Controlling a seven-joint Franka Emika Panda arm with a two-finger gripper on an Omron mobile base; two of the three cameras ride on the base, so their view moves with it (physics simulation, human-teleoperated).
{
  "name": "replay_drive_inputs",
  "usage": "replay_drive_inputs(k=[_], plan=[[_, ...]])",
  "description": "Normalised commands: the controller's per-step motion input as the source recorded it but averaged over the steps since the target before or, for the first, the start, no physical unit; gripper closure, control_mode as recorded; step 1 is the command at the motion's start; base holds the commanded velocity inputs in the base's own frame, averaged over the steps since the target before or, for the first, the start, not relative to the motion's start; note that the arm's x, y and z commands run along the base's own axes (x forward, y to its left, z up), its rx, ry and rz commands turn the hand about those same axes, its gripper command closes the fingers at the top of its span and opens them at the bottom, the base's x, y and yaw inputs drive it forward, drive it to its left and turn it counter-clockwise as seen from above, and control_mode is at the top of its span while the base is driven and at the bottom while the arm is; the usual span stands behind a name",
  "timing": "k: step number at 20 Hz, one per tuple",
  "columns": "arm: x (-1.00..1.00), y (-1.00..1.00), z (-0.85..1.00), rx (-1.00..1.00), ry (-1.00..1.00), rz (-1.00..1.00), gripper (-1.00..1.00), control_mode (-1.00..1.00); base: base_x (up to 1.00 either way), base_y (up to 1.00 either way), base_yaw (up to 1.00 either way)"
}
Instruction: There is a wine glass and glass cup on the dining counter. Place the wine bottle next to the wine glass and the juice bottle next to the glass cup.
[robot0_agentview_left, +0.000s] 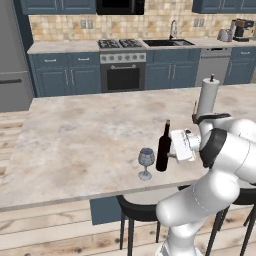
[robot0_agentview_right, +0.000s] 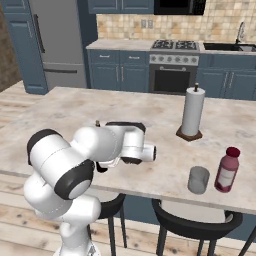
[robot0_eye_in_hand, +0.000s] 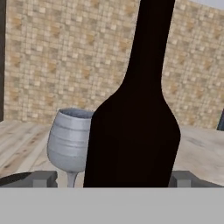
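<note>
Left base view shows the wine glass (robot0_agentview_left: 146, 162) standing upright near the front edge of the dining counter (robot0_agentview_left: 75, 135), and just to its right the wine bottle (robot0_agentview_left: 163, 148) stands upright too, close beside the glass without clearly touching it. That half of the task looks done, judging by how the two sit. Right of the bottle, the gripper (robot0_agentview_left: 172, 149) is at the bottle's side. In the hand view the two dark fingertips (robot0_eye_in_hand: 43, 178) sit low on either side of the bottle's body (robot0_eye_in_hand: 135, 131), spread wider than the bottle, so the fingers are apart and pinch nothing; the bottle stands on its own.

Further right on the same top, in the right base view, the paper towel roll (robot0_agentview_right: 192, 111) stands on its holder toward the back. In front of it, near the counter's front edge, the glass cup (robot0_agentview_right: 198, 179) sits with the juice bottle (robot0_agentview_right: 227, 170) upright just to its right, near but apart. So the second pairing also appears to be in place already, though I judge this only from how they lie.

What seems left is drawing the hand back cleanly. The bottle is tall and slim and the glass is right beside it, so a sideways brush could tip either. Black stools (robot0_agentview_right: 192, 225) sit under the front edge, clear of the work.
</note>
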Motion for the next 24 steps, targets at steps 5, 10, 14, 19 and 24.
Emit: replay_drive_inputs(k=[5,10,14,19,24], plan=[[0.00,-0.11,0.00,0.00,0.00,0.00,-1.00,-1.00,0.00,0.00,0.00],[0.00,-0.09,0.00,0.00,0.00,0.00,-1.00,-1.00,0.00,0.00,0.00],[0.00,-0.11,0.00,0.00,0.00,0.00,-1.00,-1.00,0.00,0.00,0.00],[0.00,-0.11,0.00,0.00,0.00,0.00,-1.00,-1.00,0.00,0.00,0.00],[0.00,-0.12,0.00,0.00,0.00,0.00,-1.00,-1.00,0.00,0.00,0.00]])
